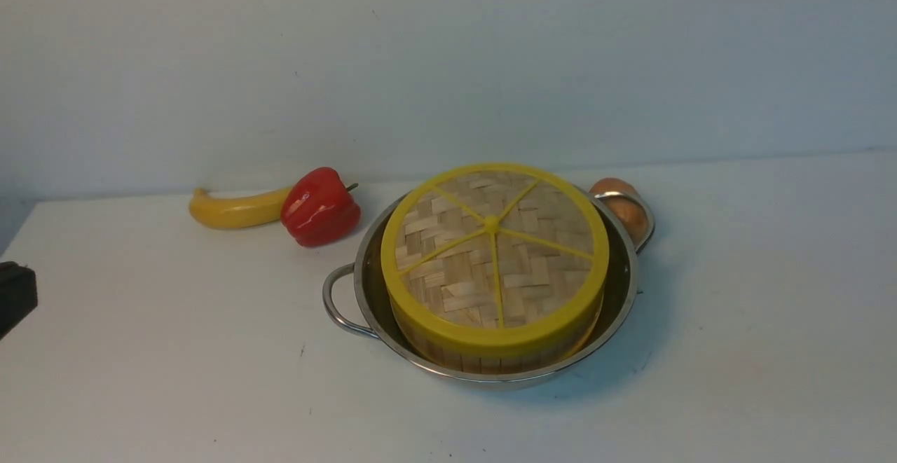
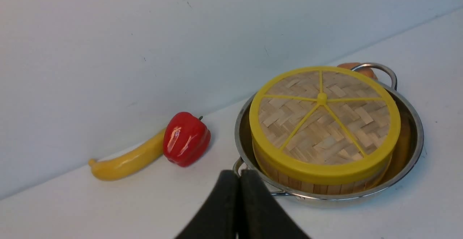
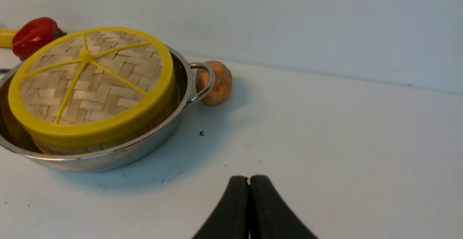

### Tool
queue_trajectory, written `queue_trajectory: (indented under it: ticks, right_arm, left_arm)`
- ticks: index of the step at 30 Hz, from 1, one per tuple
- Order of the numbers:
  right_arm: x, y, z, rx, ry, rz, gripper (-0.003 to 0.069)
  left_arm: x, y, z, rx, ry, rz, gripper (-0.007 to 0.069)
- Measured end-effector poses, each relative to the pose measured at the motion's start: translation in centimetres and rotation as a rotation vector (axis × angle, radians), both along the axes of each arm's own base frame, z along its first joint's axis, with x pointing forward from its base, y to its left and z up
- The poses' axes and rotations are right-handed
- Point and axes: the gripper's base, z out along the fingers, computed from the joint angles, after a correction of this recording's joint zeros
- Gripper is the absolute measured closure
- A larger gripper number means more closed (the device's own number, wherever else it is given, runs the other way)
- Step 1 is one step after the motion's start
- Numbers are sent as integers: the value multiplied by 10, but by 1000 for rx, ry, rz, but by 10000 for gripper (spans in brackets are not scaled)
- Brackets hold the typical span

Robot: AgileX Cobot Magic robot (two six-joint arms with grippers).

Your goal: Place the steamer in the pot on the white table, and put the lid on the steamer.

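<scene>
The shiny steel pot [image 1: 624, 302] stands on the white table [image 1: 175, 379] near its middle. Inside it sits the bamboo steamer [image 1: 490, 358], only its slat wall showing below the lid. The woven lid [image 1: 494, 256] with yellow rim and spokes lies flat on the steamer. My left gripper [image 2: 239, 175] is shut and empty, back from the pot's near handle [image 1: 335, 305]. My right gripper [image 3: 249, 181] is shut and empty over bare table, well away from the pot [image 3: 108, 159]. In the front view, a dark part at the left edge [image 1: 14, 295] is all that shows of an arm.
A yellow banana [image 1: 235, 209] and a red pepper [image 1: 319, 207] lie at the back left by the wall. A brown potato [image 1: 620, 204] rests against the pot's far handle. The wall runs close behind them.
</scene>
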Motion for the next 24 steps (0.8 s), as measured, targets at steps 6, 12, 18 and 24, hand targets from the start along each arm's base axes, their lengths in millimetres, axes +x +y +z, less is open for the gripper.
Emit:
queue_trajectory:
  ticks: [6, 12, 18, 24]
  right_arm:
    - [0, 0, 0, 6, 0, -1, 613]
    - [0, 0, 0, 6, 0, -1, 595]
    - [0, 0, 0, 6, -1, -1, 580]
    - [0, 0, 0, 6, -1, -1, 564]
  left_arm:
    - [0, 0, 0, -1, -2, -1, 624]
    - [0, 0, 0, 0, -4, -1, 615]
    - [-8, 15, 3, 12, -63, 111, 615]
    - [-30, 38, -24, 19, -97, 391, 604]
